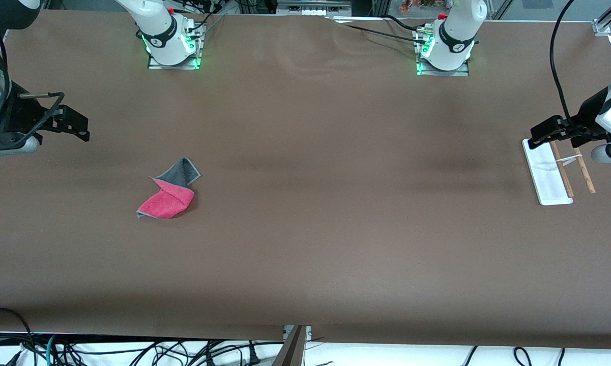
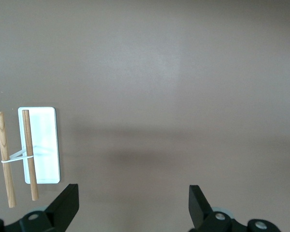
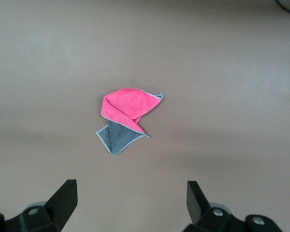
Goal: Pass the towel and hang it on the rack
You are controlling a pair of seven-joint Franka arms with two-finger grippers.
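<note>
Both grippers hang parted and empty: right gripper (image 1: 74,124) up near the towel (image 1: 169,190) (folded, pink over grey, on the table (image 1: 305,229)), left gripper (image 1: 547,133) above the rack (image 1: 554,173).

Towel (image 1: 169,192) and rack (image 1: 557,173) lie at the table's (image 1: 315,244) two ends.

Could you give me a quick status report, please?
Both grippers open: right up near towel, left over rack. Towel crumpled on table, untouched. Nothing in the way.
</note>
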